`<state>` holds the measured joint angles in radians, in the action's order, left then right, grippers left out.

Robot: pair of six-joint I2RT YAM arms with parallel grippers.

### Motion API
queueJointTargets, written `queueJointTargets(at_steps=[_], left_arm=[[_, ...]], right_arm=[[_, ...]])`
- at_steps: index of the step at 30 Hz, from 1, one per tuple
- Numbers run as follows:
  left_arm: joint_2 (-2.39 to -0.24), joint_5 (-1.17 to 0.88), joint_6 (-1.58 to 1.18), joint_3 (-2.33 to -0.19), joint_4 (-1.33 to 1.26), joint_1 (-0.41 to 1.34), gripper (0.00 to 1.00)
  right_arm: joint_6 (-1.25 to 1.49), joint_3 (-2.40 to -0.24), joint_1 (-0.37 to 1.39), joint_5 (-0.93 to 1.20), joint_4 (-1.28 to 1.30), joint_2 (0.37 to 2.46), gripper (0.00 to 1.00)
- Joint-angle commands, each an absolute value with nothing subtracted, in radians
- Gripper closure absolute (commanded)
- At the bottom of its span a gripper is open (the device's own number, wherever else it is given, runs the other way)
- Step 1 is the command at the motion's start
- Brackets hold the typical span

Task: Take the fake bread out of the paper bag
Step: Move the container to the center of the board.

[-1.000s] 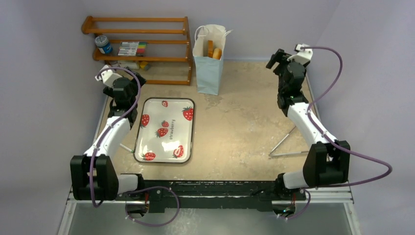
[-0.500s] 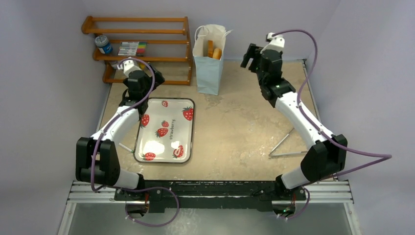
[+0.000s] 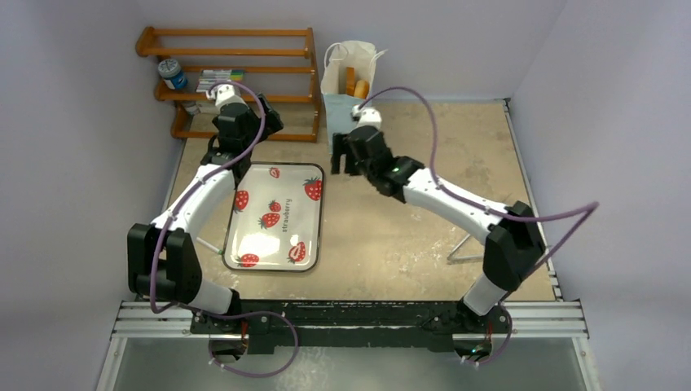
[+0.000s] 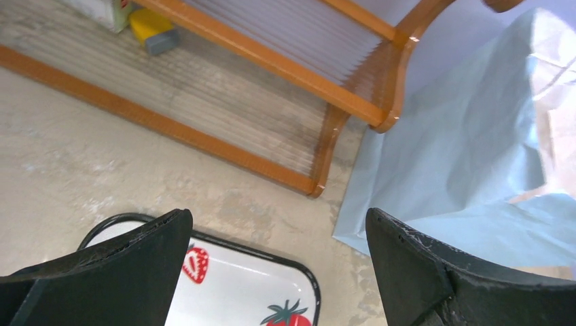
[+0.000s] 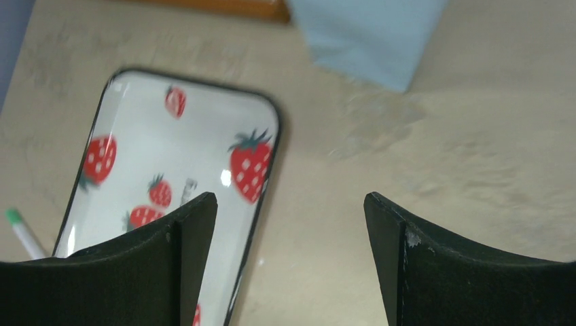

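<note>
Top external view: within the past second the right arm has swung in from the far right side of the table, bringing the right gripper (image 3: 346, 159) low against the front of the paper bag (image 3: 341, 110), while the left gripper (image 3: 270, 124) has shifted from beside the strawberry tray (image 3: 277, 165) to the foot of the wooden rack (image 3: 236, 53), just left of the bag. Both wrist cameras show jaws spread wide with nothing between them. The fake bread (image 3: 356, 84) stands untouched inside the upright bag at the table's far edge, its golden tops peeking above the rim. Judging by the converging arms, the approach is nearly done and no piece has been extracted; a reach into the bag's mouth appears to come next.
</note>
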<state>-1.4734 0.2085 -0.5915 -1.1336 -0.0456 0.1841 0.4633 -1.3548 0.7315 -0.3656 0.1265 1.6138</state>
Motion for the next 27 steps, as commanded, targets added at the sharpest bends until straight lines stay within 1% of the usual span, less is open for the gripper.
queueJointTargets(at_steps=[1,3,7,10,18,20,22,27], left_arm=[[-1.417,0.306,-0.63,-1.159,0.019,0.184,0.0],[-1.395,0.336,-0.645,-1.143,0.029,0.184,0.0],[-1.353,0.375,-0.656,-1.112,0.041,0.184,0.0],[-1.328,0.391,-0.655,-1.092,0.048,0.184,0.0],[-1.281,0.432,-0.645,-1.071,0.046,0.184,0.01],[-1.279,0.437,-0.647,-1.069,0.04,0.184,0.01],[-1.278,0.441,-0.652,-1.067,0.034,0.184,0.01],[-1.265,0.46,-0.665,-1.056,0.016,0.184,0.01]], right_arm=[[0.576,-1.345,0.84,-0.331,0.173,1.704,0.2],[0.614,-1.345,0.865,-0.304,0.164,1.762,0.24],[0.669,-1.34,0.895,-0.29,0.139,1.84,0.26],[0.679,-1.347,0.906,-0.28,0.121,1.889,0.3],[0.7,-1.379,0.931,-0.256,0.114,1.999,0.32],[0.699,-1.403,0.938,-0.255,0.127,2.029,0.34],[0.698,-1.43,0.945,-0.264,0.15,2.06,0.4],[0.699,-1.483,0.955,-0.286,0.215,2.112,0.6]])
